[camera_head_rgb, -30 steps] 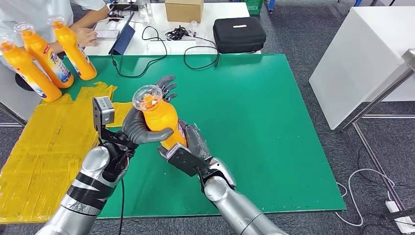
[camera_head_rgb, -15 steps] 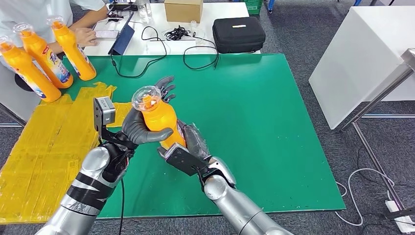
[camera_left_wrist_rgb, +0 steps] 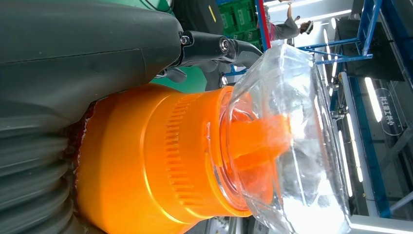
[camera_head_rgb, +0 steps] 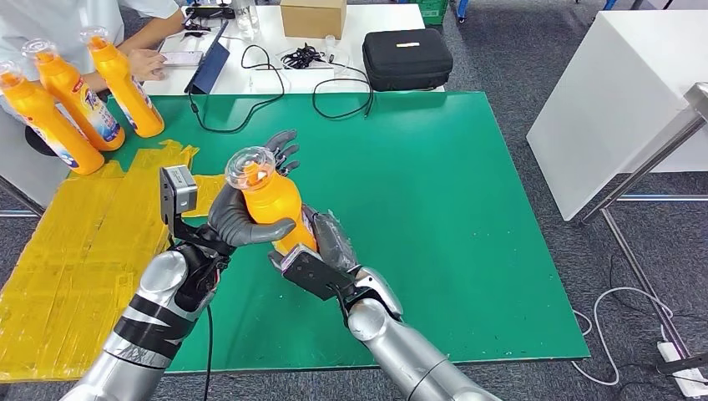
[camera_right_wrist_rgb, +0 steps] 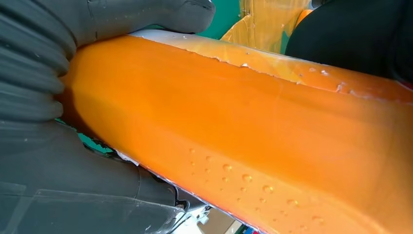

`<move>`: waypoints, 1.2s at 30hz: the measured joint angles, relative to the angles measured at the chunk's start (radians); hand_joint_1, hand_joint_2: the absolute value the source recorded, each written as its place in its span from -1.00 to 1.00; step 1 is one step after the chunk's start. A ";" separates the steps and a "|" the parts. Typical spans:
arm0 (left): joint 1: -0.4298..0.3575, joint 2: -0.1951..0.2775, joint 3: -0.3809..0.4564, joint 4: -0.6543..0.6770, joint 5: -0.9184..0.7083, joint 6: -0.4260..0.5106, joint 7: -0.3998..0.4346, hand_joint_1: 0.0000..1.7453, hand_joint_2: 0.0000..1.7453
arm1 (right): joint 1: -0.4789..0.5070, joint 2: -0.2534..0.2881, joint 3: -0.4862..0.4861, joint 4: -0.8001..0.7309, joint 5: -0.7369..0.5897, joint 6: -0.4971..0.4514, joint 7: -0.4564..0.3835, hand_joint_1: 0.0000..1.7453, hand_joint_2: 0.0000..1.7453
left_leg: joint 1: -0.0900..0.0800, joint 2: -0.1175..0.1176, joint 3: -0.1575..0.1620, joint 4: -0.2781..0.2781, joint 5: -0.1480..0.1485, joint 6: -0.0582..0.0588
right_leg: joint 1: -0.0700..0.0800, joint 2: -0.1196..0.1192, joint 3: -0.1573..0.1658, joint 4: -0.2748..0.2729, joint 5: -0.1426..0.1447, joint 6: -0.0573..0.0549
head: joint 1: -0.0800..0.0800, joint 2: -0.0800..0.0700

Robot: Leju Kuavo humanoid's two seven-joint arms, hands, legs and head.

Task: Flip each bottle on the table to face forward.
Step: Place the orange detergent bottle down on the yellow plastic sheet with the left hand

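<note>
Both hands hold the orange bottle above the green mat: the right hand grips its base, the left hand wraps its upper body. Bare mat stretches right to its edge; three more bottles stand at the far-left corner.

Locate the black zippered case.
In the head view, the black zippered case sits on the white table beyond the green mat's far edge, beside tangled black cables.

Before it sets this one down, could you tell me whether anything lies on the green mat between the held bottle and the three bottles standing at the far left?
Nothing visible does. The orange bottle is held by the left hand and right hand above the green mat; only bare mat and yellow sheet lie before the three standing bottles.
</note>
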 joint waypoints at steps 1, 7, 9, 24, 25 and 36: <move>0.000 0.000 0.000 0.000 0.000 0.000 0.000 -1.00 1.00 | 0.000 0.000 0.000 0.000 0.000 0.000 0.000 1.00 1.00 | 0.000 0.000 0.000 0.000 0.000 0.000 | 0.000 0.000 0.000 0.000 0.000 0.000 | 0.000 0.000; 0.000 0.000 0.000 0.000 0.000 0.000 0.000 -1.00 1.00 | 0.000 0.000 0.000 0.000 0.000 0.000 0.000 1.00 1.00 | 0.000 0.000 0.000 0.000 0.000 0.000 | 0.000 0.000 0.000 0.000 0.000 0.000 | 0.000 0.000; 0.000 0.000 0.000 0.000 0.000 0.000 0.000 -1.00 1.00 | 0.000 0.000 0.000 0.000 0.000 0.000 0.000 1.00 1.00 | 0.000 0.000 0.000 0.000 0.000 0.000 | 0.000 0.000 0.000 0.000 0.000 0.000 | 0.000 0.000; 0.001 0.000 0.000 0.000 0.000 0.000 0.000 -1.00 1.00 | 0.000 0.000 0.000 0.001 0.000 0.000 0.000 1.00 1.00 | 0.000 0.000 0.000 0.000 0.000 0.000 | 0.000 0.000 0.000 0.000 0.000 0.000 | 0.000 0.000; 0.001 0.000 0.000 0.000 0.000 0.000 0.000 -1.00 1.00 | 0.000 0.000 0.000 0.002 0.000 0.000 0.000 1.00 1.00 | 0.000 0.000 0.000 0.000 0.000 0.000 | 0.000 0.000 0.000 0.000 0.000 0.000 | 0.000 0.000; 0.001 0.000 0.000 0.000 0.000 0.000 0.000 0.00 1.00 | 0.000 0.000 0.001 0.002 0.000 0.000 0.000 1.00 1.00 | 0.000 0.000 0.000 0.000 0.000 0.000 | 0.000 0.000 0.000 0.000 0.000 0.000 | 0.000 0.000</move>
